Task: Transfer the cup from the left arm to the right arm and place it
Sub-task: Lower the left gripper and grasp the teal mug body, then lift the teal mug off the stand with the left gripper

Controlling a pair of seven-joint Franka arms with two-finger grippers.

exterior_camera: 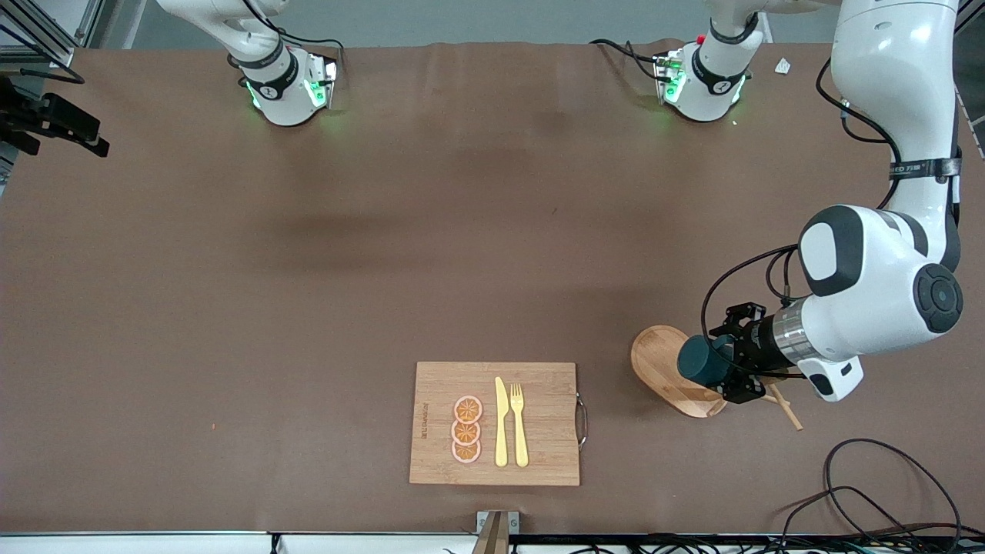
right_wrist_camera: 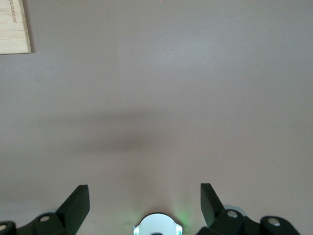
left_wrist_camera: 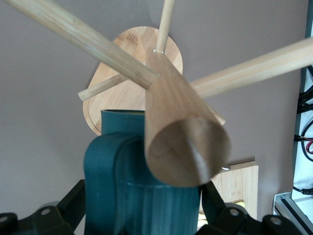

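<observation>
The dark teal ribbed cup (exterior_camera: 700, 360) lies on its side in my left gripper (exterior_camera: 727, 362), which is open around it just over the oval base of the wooden peg rack (exterior_camera: 660, 362). In the left wrist view the cup (left_wrist_camera: 142, 196) sits between the black fingers (left_wrist_camera: 68, 201), close against the rack's thick post (left_wrist_camera: 181, 137), with pegs spreading above it. I cannot tell whether the handle touches a peg. My right gripper (right_wrist_camera: 145, 200) is open and empty, high over bare table near its own base (right_wrist_camera: 157, 226); it is at the left edge of the front view.
A bamboo cutting board (exterior_camera: 539, 462) near the front edge carries orange slices (exterior_camera: 466, 429), a yellow knife (exterior_camera: 501, 422) and a fork (exterior_camera: 519, 423). Loose cables (exterior_camera: 885, 492) lie at the front corner toward the left arm's end. Black gear (exterior_camera: 54, 119) juts in at the right arm's end.
</observation>
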